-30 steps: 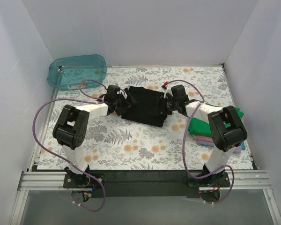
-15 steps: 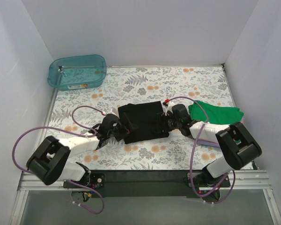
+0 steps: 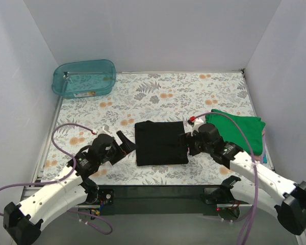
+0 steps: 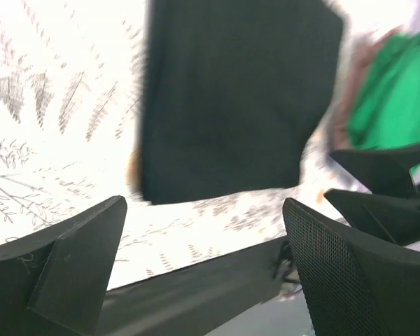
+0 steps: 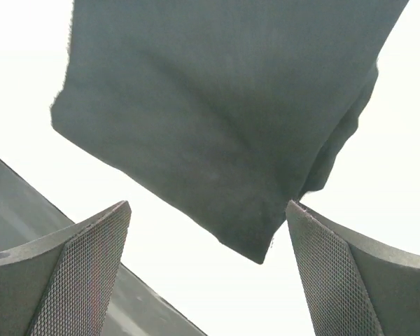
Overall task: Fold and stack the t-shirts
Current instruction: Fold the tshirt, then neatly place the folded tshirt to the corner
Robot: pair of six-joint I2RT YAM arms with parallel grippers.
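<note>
The floral-covered table (image 3: 158, 97) carries everything. Near its near edge, midway between left and right, lies the black t-shirt (image 3: 160, 143), folded flat into an almost square block. It is slightly wider left to right, and its edges run roughly parallel to the table's. On the right side sits a stack topped by the green t-shirt (image 3: 237, 127), long axis left to right. The teal tub (image 3: 84, 77) stands at the far left corner. The left gripper (image 3: 126, 144) sits just left of the black shirt, fingers spread and holding nothing. The right gripper (image 3: 187, 143) sits at the shirt's right edge, fingers wide apart and empty.
</note>
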